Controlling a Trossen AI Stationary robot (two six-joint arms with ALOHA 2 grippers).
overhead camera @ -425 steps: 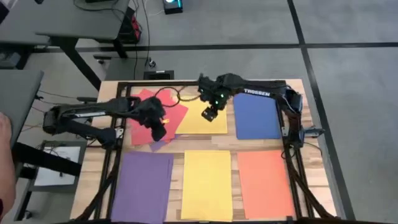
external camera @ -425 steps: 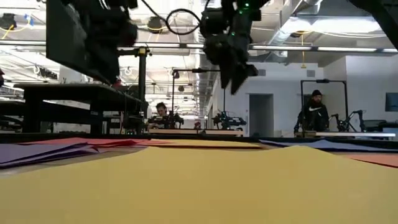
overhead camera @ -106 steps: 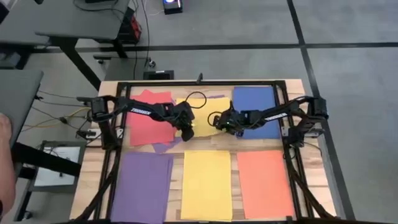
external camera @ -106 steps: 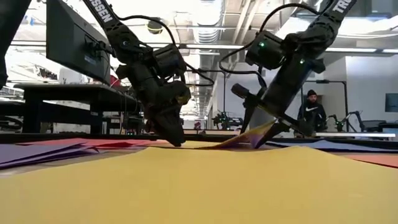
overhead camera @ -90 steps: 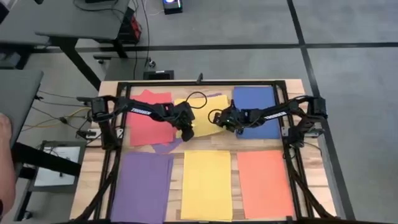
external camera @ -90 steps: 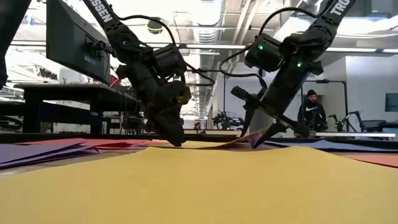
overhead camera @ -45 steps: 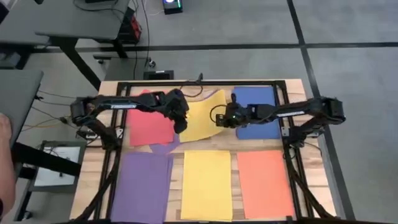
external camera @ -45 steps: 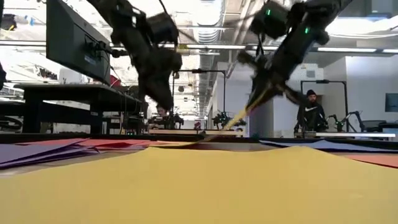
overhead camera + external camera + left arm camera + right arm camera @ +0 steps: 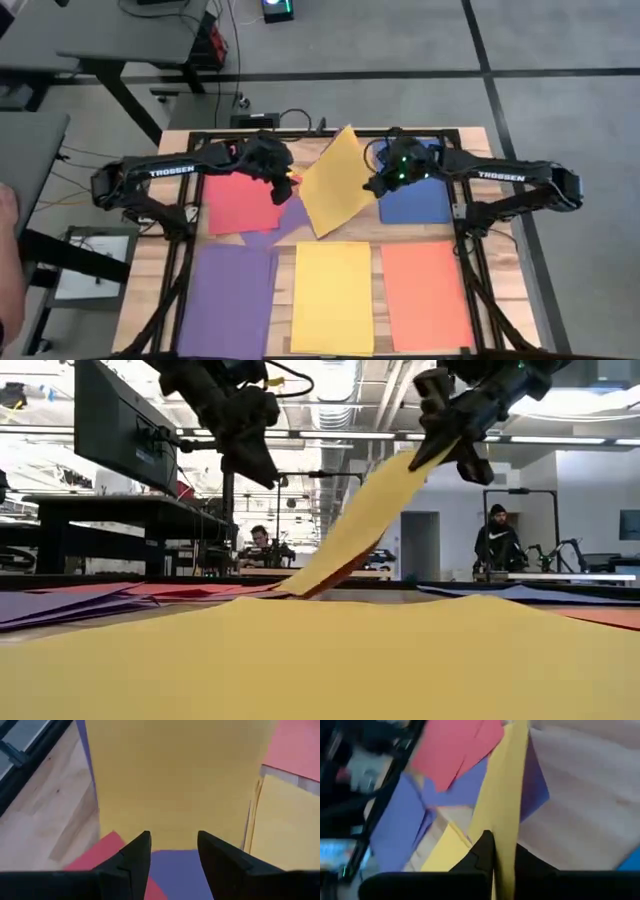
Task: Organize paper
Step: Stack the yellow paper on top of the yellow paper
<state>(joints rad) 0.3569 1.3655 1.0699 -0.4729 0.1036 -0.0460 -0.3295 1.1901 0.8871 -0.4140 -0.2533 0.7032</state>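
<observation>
Near row: purple, yellow and orange stacks (image 9: 427, 290) lie flat. Right gripper (image 9: 374, 184) pinches the yellow sheet (image 9: 335, 180) by one edge, lifted aslant, lower edge on the table (image 9: 500, 300). Left gripper (image 9: 285, 176) parted, empty, above the red sheet (image 9: 238, 200).

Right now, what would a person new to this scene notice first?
The large yellow paper sheet, lifted at the table's far middle, its lower edge among the red and purple sheets. The right end effector pinches one edge; the left end effector, open, hangs beside it. Along the near edge lie tidy purple, yellow and orange stacks.
</observation>
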